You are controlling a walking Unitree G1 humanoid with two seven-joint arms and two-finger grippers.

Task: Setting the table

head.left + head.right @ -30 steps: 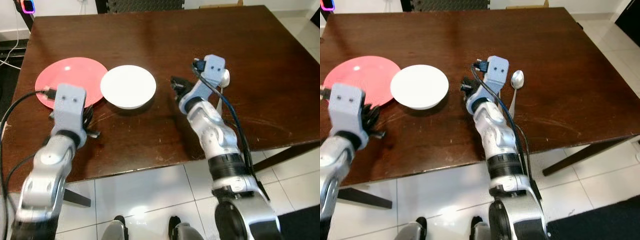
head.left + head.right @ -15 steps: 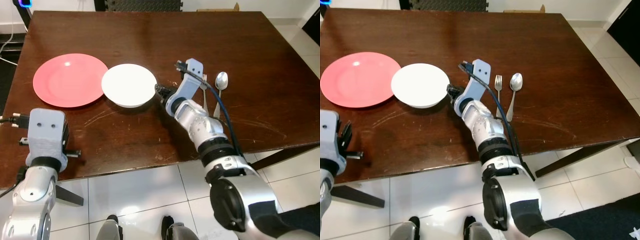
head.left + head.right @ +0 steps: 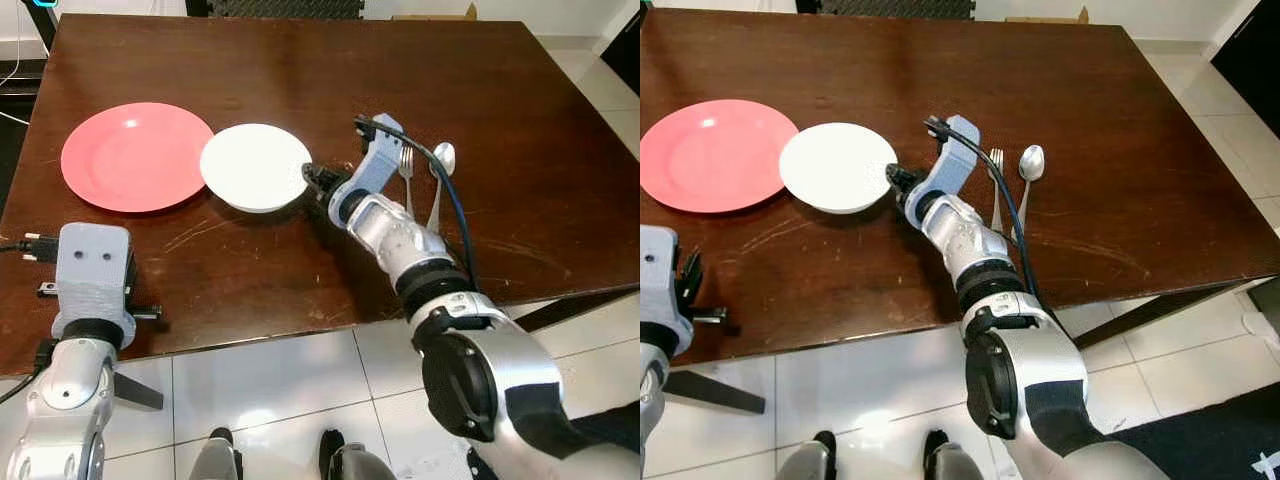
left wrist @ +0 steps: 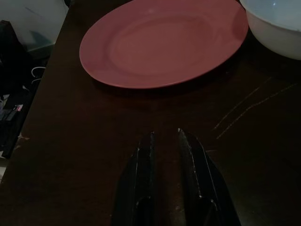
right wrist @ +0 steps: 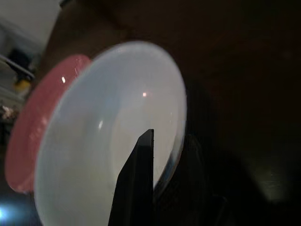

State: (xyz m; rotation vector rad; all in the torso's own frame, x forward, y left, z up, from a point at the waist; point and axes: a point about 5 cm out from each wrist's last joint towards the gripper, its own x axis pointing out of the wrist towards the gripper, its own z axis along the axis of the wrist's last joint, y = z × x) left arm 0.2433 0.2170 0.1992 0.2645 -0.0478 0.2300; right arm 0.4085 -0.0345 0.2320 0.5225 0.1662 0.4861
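1. The right gripper (image 3: 312, 182) is at the near-right rim of the white bowl (image 3: 254, 166). One finger (image 5: 136, 188) lies inside the rim and the other outside, not yet pinching it.
2. The bowl sits on the brown table (image 3: 300, 70), its left side touching the pink plate (image 3: 132, 155).
3. The fork (image 3: 407, 172) and spoon (image 3: 440, 170) lie side by side just behind the right wrist.
4. The left gripper (image 4: 165, 146) hovers over the table's near edge, fingers slightly apart and empty. The plate lies ahead of it.
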